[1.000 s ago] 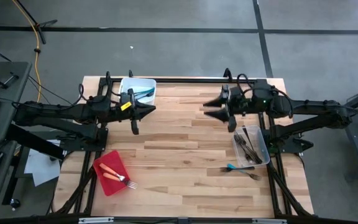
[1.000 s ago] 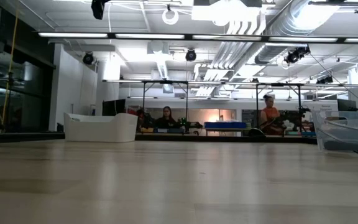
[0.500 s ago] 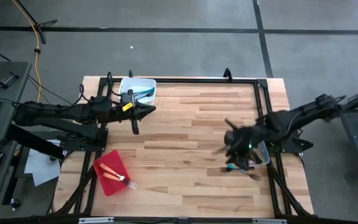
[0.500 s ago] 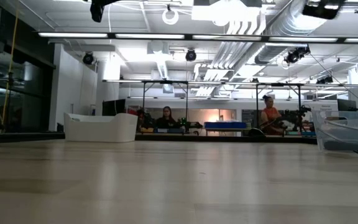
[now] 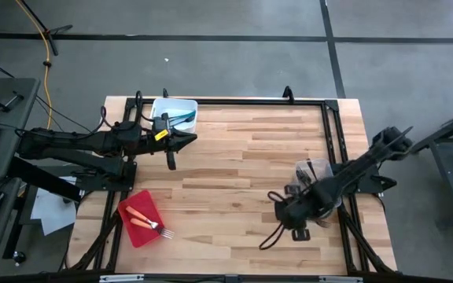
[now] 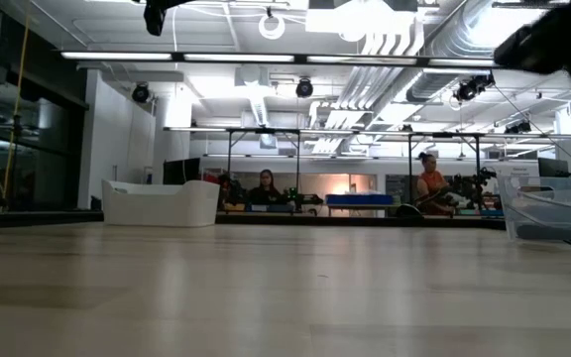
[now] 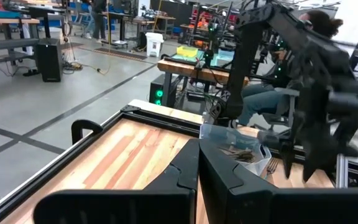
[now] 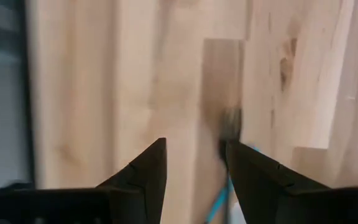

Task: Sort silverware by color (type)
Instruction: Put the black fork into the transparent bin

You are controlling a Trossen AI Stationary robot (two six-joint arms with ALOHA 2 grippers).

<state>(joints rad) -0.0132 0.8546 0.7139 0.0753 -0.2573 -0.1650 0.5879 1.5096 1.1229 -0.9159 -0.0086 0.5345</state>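
While the left arm waits near the far left of the pale wooden plank counter (image 5: 234,157), its pincer (image 5: 181,141) pressed together and empty just beside the white rectangular plastic tub (image 5: 174,112), the right arm reaches in from the right edge and hangs its pincer (image 5: 283,209) low over the near right part of the counter, beside the clear plastic tub (image 5: 314,174). In the right wrist view the two dark fingers (image 8: 143,169) of that pincer stand spread with bare wood between them, pinching nothing, and a slim teal-blue-handled fork (image 8: 219,202) lies on the counter between the fingertips, blurred. The clear plastic tub shows in the left wrist view with dark metal utensils (image 7: 236,153) lying in it, and another fork (image 7: 271,165) rests on the wood just beside it. The white tub holds teal-blue utensils (image 5: 181,117) at its right side. On the near left of the counter lies a flat red square tray (image 5: 135,206) with orange-handled forks (image 5: 143,221) on it, one sticking out over the tray's near edge onto the wood. In the low view the white tub (image 6: 161,203) stands at the left, and people sit at benches in the room behind.
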